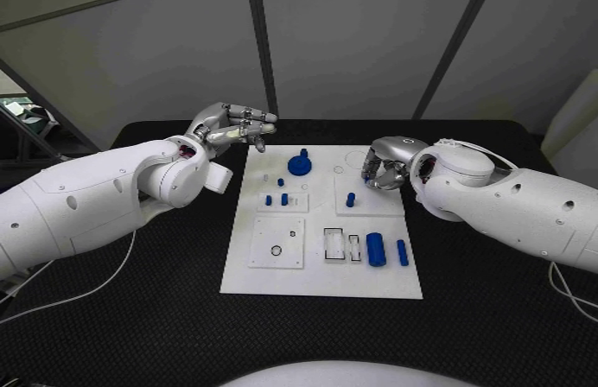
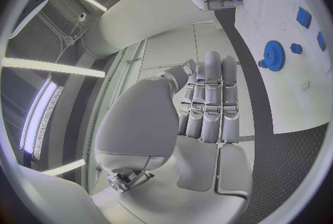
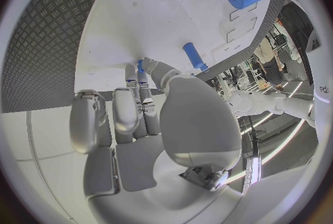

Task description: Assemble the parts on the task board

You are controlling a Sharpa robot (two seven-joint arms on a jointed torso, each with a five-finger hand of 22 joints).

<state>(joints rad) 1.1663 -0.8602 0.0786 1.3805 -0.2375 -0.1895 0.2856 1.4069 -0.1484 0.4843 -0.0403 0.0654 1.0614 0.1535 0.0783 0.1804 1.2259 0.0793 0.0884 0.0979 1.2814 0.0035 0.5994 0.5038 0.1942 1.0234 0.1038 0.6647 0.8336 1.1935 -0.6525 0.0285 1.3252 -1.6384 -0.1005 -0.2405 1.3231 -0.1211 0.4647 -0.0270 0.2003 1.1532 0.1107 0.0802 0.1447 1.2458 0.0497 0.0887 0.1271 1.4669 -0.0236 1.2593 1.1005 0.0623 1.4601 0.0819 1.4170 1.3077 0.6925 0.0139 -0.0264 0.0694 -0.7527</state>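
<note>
The white task board point(image 1: 321, 270) lies in the middle of the table. On it are a blue gear point(image 1: 299, 164), a standing blue peg point(image 1: 350, 199), a thick blue cylinder point(image 1: 375, 249) and a slim blue pin point(image 1: 403, 251). My right hand point(image 1: 389, 164) reaches down onto the board's far right part. In the right wrist view its thumb and fingertips pinch a small blue part point(image 3: 141, 66) against the board point(image 3: 160, 8), near the peg point(image 3: 194, 56). My left hand point(image 1: 234, 128) hovers above the board's far left corner, fingers side by side, holding nothing point(image 2: 208, 102). The gear point(image 2: 275, 55) lies to the right of it.
Two small blue blocks point(image 1: 276, 200) stand in an oblong plate on the board's left half, with a tiny blue piece point(image 1: 282, 181) behind them. A black ring point(image 1: 276, 250) and rectangular slots point(image 1: 334, 244) mark the near half. Black table point(image 1: 149, 318) surrounds the board.
</note>
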